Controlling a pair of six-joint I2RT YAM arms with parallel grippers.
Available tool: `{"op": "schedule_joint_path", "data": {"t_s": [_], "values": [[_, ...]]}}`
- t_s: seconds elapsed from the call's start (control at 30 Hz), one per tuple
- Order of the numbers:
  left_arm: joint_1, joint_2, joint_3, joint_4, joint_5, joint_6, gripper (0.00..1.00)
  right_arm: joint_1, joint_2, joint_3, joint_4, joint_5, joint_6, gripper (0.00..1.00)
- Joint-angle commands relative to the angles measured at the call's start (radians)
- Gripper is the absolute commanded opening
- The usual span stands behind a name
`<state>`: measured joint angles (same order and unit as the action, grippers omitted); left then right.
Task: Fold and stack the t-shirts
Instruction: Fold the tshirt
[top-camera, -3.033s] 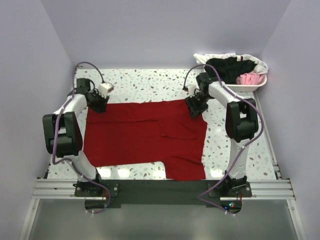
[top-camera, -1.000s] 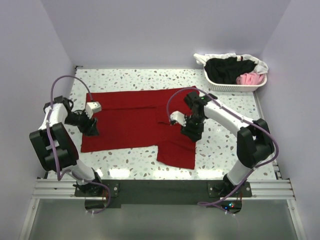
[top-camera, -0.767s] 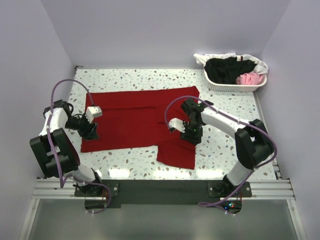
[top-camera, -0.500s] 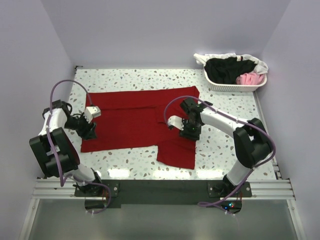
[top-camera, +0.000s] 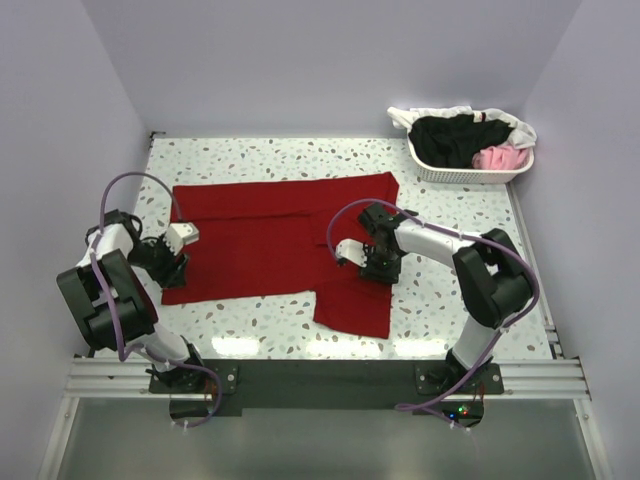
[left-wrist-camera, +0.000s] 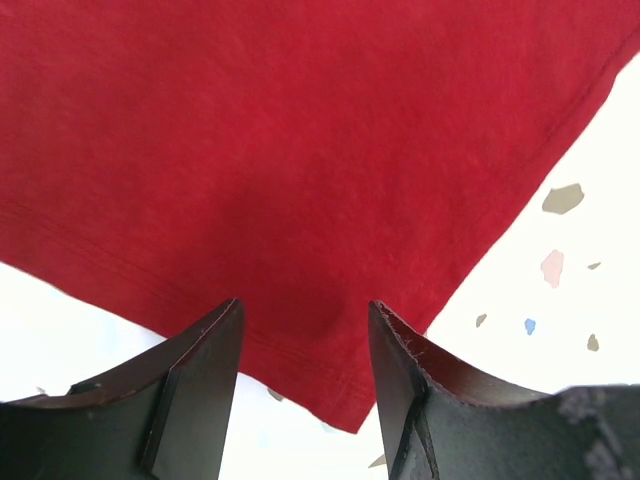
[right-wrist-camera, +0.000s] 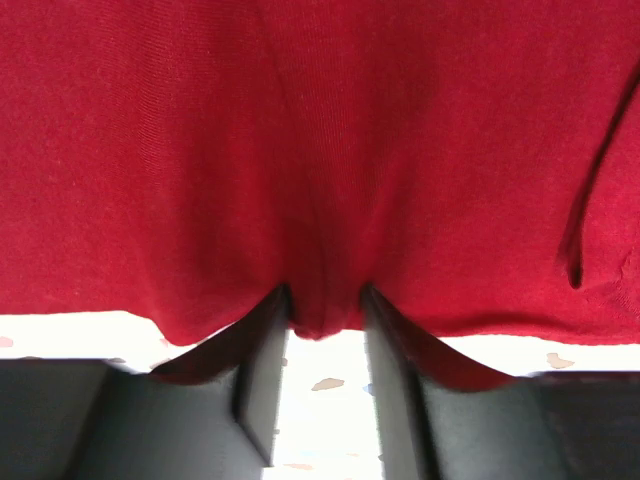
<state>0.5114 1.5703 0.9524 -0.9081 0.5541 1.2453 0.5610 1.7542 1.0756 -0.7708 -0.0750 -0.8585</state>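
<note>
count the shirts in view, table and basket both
4. A dark red t-shirt lies spread on the table; a black one, a pink one and a white one sit bunched in the basket at the far right. More could be buried under them.

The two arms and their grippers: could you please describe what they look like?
Both the left arm and right arm have white links between chunky black joints, each with a looping purple cable. A small white camera box sits by each wrist. The left gripper and right gripper have flat, dark fingers.
</note>
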Motion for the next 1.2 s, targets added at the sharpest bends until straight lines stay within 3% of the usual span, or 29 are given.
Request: {"op": "schedule_joint_path", "data": {"t_s": [0.0,0.13,0.37,0.67,0.77,0.8,1.0,1.17], "values": [[0.021,-0.026,-0.023,0.016,-0.029,0.115,0.58,0.002,0.011,-0.026,0.039,0.017,-0.014,0.36],[0.032,-0.013,-0.015,-0.115,-0.025,0.369,0.57,0.0,0.013,-0.02,0.025,0.02,-0.011,0.24],[0.039,-0.006,-0.059,-0.178,-0.079,0.601,0.55,0.002,0.016,-0.002,0.005,0.024,0.007,0.0],[0.039,-0.023,-0.196,-0.025,-0.129,0.614,0.52,0.0,0.014,0.026,-0.031,0.007,0.004,0.0],[0.039,-0.027,-0.27,0.09,-0.187,0.611,0.43,0.002,0.011,0.029,-0.035,0.009,0.003,0.0],[0.039,-0.03,-0.297,0.107,-0.2,0.611,0.3,0.002,0.01,0.032,-0.045,0.009,0.001,0.0],[0.05,-0.093,-0.296,0.091,-0.198,0.638,0.0,0.0,-0.028,0.024,-0.081,0.007,0.01,0.0],[0.081,-0.111,-0.181,-0.046,-0.135,0.654,0.0,0.002,-0.076,0.012,-0.113,0.006,0.013,0.0]]}}
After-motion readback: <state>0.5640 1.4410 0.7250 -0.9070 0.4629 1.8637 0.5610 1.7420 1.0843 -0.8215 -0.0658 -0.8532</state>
